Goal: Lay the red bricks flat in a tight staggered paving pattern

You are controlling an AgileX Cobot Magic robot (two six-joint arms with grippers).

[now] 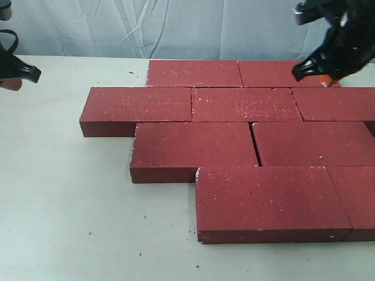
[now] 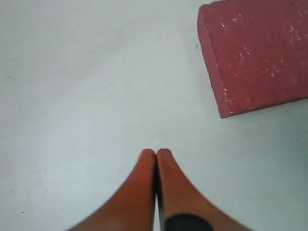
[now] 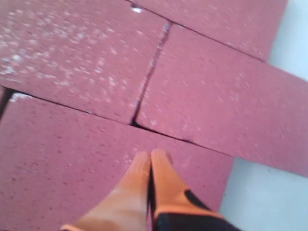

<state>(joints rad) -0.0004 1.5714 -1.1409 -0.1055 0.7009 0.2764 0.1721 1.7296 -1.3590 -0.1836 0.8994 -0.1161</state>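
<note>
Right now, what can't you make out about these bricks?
Exterior view: the frame's right edge cuts off the bricks there, so their count is uncertain.
Exterior view: the right arm covers part of the back brick.
Left wrist view: only a brick corner shows; the frame cuts the rest.
Right wrist view: blurred.

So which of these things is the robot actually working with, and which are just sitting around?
Part of the job: the red bricks, laid flat in staggered rows; the left gripper and the right gripper, both shut and empty.
Only background: the table; the white cloth behind it.
</note>
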